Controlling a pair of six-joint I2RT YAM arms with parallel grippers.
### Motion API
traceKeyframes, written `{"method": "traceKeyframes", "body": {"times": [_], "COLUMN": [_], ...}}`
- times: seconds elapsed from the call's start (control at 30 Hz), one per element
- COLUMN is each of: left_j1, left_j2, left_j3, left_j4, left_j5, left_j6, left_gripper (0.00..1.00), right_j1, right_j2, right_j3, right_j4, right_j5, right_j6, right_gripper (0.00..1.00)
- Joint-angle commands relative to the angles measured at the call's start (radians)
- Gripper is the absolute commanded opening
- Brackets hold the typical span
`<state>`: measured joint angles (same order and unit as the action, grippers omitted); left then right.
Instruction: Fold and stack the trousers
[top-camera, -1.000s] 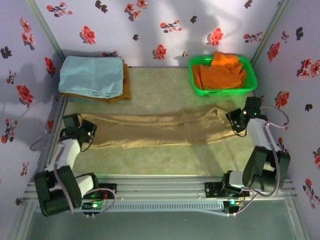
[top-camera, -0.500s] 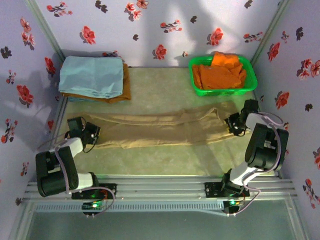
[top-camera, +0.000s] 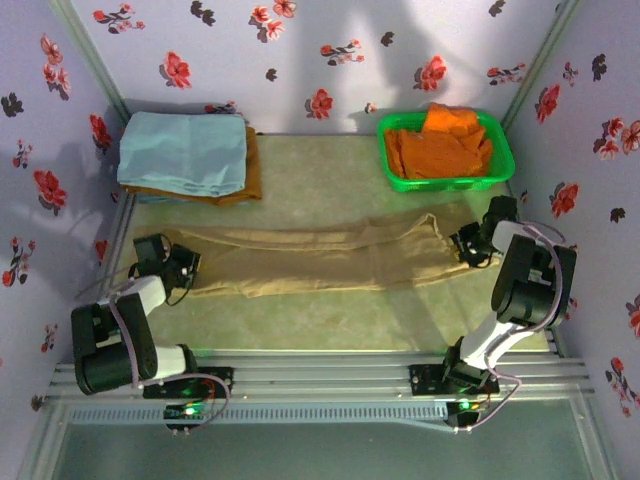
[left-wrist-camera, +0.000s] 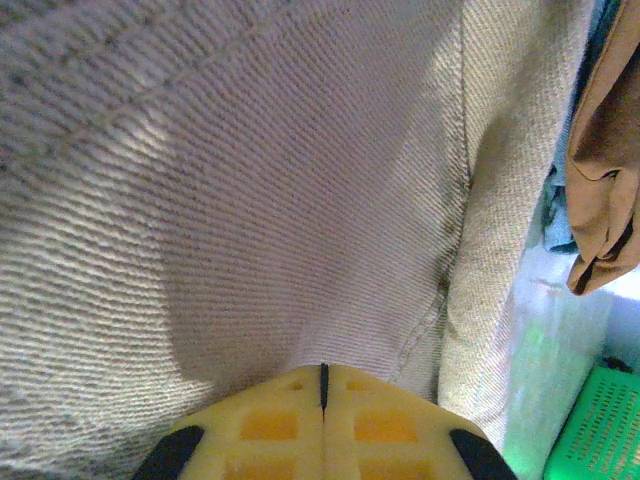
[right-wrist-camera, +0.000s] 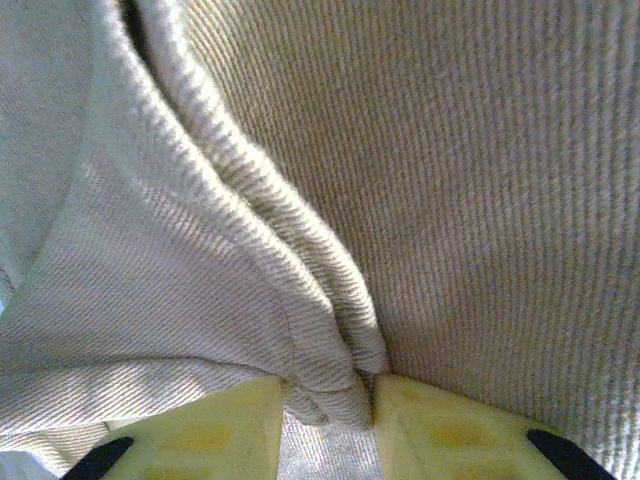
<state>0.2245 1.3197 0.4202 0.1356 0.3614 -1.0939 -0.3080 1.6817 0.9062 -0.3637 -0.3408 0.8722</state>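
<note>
Trousers (top-camera: 320, 258) lie stretched in a long tan band across the middle of the counter (top-camera: 330, 195), running from the left side of the overhead frame to the right. They are mostly flat, with a few long creases along their length. The left claw (top-camera: 183, 266) sits low at the left end of the cloth. Its wrist camera shows the yellow fingers (left-wrist-camera: 270, 425) pressed together with just a thin dark line between them, tips right against the twill weave beside a stitched seam. Whether any cloth is caught in that line I cannot tell. The right claw (top-camera: 467, 247) is down at the right end of the band. From its wrist camera, a thick ridge of folded cloth runs down the frame and ends squeezed between the two pale yellow fingers (right-wrist-camera: 220, 425), so this claw is narrow and pinching the trousers. In the upper right of the overhead frame, a green basket (top-camera: 447, 186) stands against the back wall, well apart from the trousers, heaped with orange garments (top-camera: 440, 148). In the upper left, a light blue cloth (top-camera: 183, 150) lies folded on top of a brown cloth (top-camera: 253, 178) whose edge shows along its right and lower sides. Pale walls (top-camera: 300, 50) printed with red flowers close in the counter on three sides.
</note>
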Motion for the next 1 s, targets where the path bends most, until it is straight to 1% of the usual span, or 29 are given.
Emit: {"method": "traceKeyframes", "body": {"times": [0.0, 0.1, 0.2, 0.4, 0.53, 0.63, 0.83, 0.87, 0.9, 0.93, 0.97], "left_j1": [0.007, 0.009, 0.01, 0.015, 0.015, 0.016, 0.016, 0.016, 0.016, 0.016, 0.016], "left_j2": [-0.006, -0.01, -0.013, -0.014, -0.017, -0.014, -0.02, -0.021, -0.022, -0.021, -0.022], "left_j3": [-0.018, -0.018, -0.017, -0.014, -0.012, -0.007, 0.011, 0.011, 0.011, 0.011, 0.011], "left_j4": [0.016, 0.013, 0.013, 0.012, 0.01, 0.007, -0.011, -0.01, -0.01, -0.011, -0.013], "left_j5": [0.017, 0.015, 0.016, 0.016, 0.016, 0.017, 0.022, 0.024, 0.026, 0.029, 0.033], "left_j6": [0.017, 0.017, 0.015, 0.014, 0.011, 0.008, 0.017, 0.017, 0.016, 0.017, 0.018], "left_gripper": [0.0, 0.0, 0.0, 0.0, 0.0, 0.0, 0.0, 0.0, 0.0, 0.01, 0.02], "right_j1": [-0.005, -0.005, -0.005, -0.006, -0.005, -0.006, -0.005, -0.005, -0.005, -0.005, -0.005], "right_j2": [0.022, 0.0, -0.03, -0.073, -0.048, -0.002, 0.167, 0.194, 0.217, 0.229, 0.23], "right_j3": [0.023, 0.029, 0.046, 0.101, 0.187, 0.281, 0.496, 0.526, 0.555, 0.572, 0.578], "right_j4": [-0.015, -0.015, -0.027, -0.048, -0.062, -0.081, -0.142, -0.155, -0.179, -0.191, -0.197], "right_j5": [0.029, 0.031, 0.037, 0.066, 0.065, 0.089, 0.155, 0.164, 0.183, 0.201, 0.218], "right_j6": [-0.03, -0.03, -0.032, -0.04, -0.036, -0.041, -0.068, -0.067, -0.072, -0.076, -0.078], "right_gripper": [0.23, 0.08, 0.0, 0.0, 0.0, 0.0, 0.0, 0.14, 0.33, 0.38, 0.4]}}
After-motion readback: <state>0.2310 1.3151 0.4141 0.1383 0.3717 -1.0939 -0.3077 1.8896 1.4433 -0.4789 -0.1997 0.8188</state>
